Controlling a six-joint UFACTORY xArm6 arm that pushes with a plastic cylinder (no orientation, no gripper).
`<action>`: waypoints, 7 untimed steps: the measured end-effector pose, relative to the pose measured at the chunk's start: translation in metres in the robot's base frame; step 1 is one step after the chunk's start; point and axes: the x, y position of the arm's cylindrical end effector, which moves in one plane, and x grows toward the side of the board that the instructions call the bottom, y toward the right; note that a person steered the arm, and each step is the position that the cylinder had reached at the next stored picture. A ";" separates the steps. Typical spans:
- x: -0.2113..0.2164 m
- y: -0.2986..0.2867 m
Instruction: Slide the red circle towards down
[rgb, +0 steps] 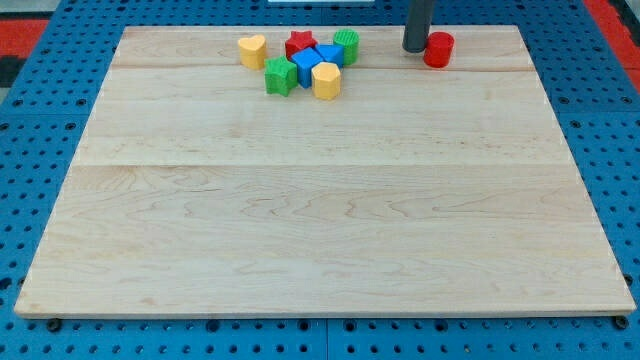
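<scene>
The red circle (438, 49) stands near the top edge of the wooden board (320, 200), right of the middle. My tip (416, 49) is the lower end of a dark rod that comes down from the view's top. It stands just left of the red circle, touching it or nearly so.
A cluster of blocks lies at the top, left of the middle: a yellow heart (252, 50), a red star (299, 43), a green block (347, 46), two blue blocks (306, 65) (329, 54), a green star (280, 76), a yellow block (326, 80). Blue pegboard (40, 200) surrounds the board.
</scene>
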 end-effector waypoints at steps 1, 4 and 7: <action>-0.036 0.001; 0.031 0.052; 0.053 0.058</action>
